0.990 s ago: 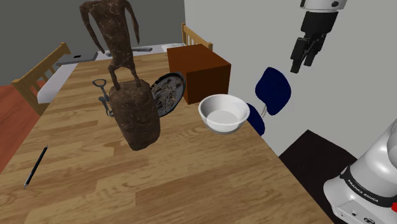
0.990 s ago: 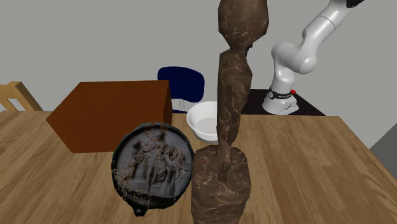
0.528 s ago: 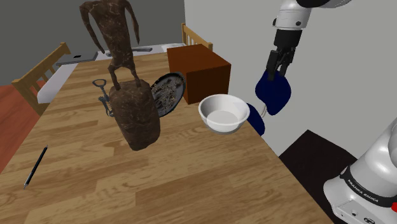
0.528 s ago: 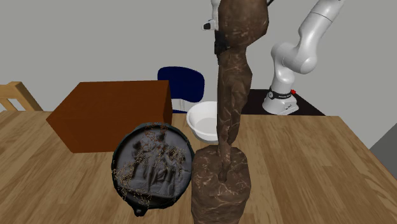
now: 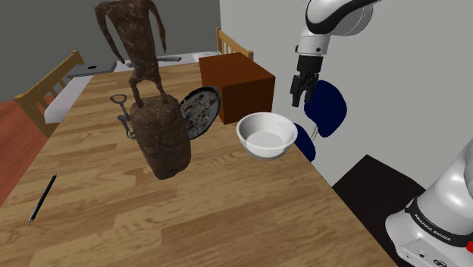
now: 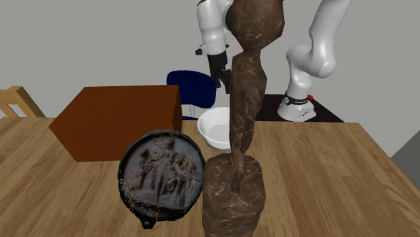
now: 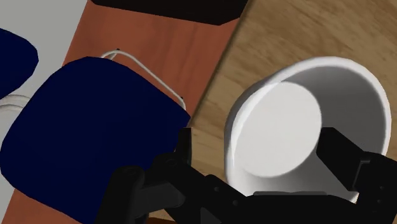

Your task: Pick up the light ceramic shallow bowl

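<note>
The white shallow bowl (image 5: pixel 267 134) stands upright near the wooden table's edge on the shoulder view's right, also seen in the second exterior view (image 6: pixel 217 126). My black gripper (image 5: pixel 298 97) hangs in the air above the bowl and a little toward the blue chair, pointing down, and it touches nothing. In the second exterior view the gripper (image 6: pixel 224 82) sits just above the bowl, partly behind the brown sculpture. In the wrist view the gripper (image 7: pixel 261 159) is open, its fingers standing apart one over the bowl's inside and the other outside its rim on the chair side.
A tall brown sculpture (image 5: pixel 155 114) stands mid-table. A dark round embossed plate (image 5: pixel 198 110) leans beside a brown box (image 5: pixel 236 83). A blue chair (image 5: pixel 326 110) is just off the table edge by the bowl. A corkscrew (image 5: pixel 121 110) and pen (image 5: pixel 42 199) lie farther off.
The arm has swung down and toward the shoulder view's left, bringing the gripper from high at the right to just above the bowl. The bowl has not moved.
</note>
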`<control>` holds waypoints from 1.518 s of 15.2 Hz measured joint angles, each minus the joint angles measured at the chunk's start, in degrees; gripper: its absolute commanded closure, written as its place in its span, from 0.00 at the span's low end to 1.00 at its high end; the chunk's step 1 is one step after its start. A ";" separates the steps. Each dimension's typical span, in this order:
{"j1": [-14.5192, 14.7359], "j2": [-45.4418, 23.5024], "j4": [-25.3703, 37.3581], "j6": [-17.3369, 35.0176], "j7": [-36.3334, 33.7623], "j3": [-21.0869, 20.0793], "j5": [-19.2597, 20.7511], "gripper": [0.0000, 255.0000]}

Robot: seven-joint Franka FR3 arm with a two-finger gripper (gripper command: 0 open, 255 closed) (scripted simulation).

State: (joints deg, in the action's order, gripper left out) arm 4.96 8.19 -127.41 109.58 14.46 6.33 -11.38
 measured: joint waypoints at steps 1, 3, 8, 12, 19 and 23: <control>0.19 -2.83 2.06 0.18 1.05 0.13 -1.03 0.00; 0.50 -7.83 5.22 0.80 3.04 0.12 -3.13 0.00; 0.57 -16.95 10.94 1.90 6.74 -0.32 -6.79 0.00; 0.56 -18.87 10.19 4.32 7.77 -0.48 -7.52 0.00; 0.61 -19.99 9.58 6.05 8.32 -0.61 -7.98 1.00; 0.60 -19.99 9.59 6.08 8.32 -0.60 -8.01 1.00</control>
State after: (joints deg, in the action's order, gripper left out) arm 5.56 -11.79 -117.82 115.66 22.78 5.72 -19.39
